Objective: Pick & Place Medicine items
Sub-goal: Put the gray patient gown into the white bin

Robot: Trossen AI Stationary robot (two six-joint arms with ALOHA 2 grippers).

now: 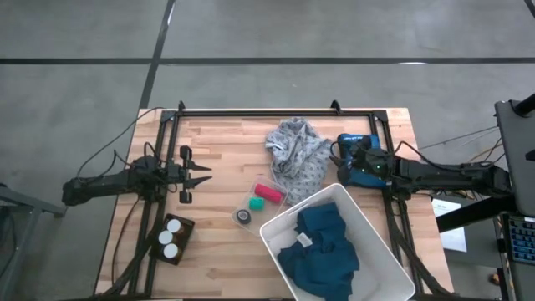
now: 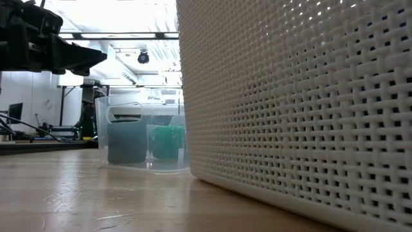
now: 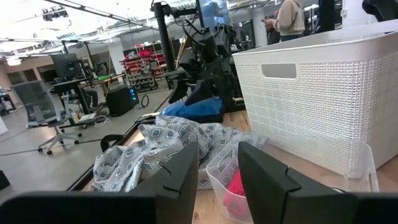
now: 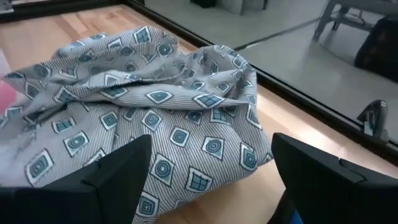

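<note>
Three medicine items [image 1: 171, 237], small bottles seen as white round caps, stand side by side in a dark tray near the table's near left corner; no gripper touches them. My left gripper [image 1: 205, 176] hovers on the far side of them, level, pointing toward the table's right. It is open with a narrow gap [image 3: 217, 180] and holds nothing. My right gripper [image 1: 334, 160] is at the far right, above a blue case or bag. It stands wide open [image 4: 211, 180] and faces the grey patterned cloth [image 4: 143, 93], holding nothing.
The grey patterned cloth [image 1: 297, 155] lies crumpled at the table's far middle. A clear container [image 1: 261, 201] with pink, green and black rolls sits at the centre. A white woven basket [image 1: 380, 238] with a blue cloth inside fills the near right. A person stands in the room beyond.
</note>
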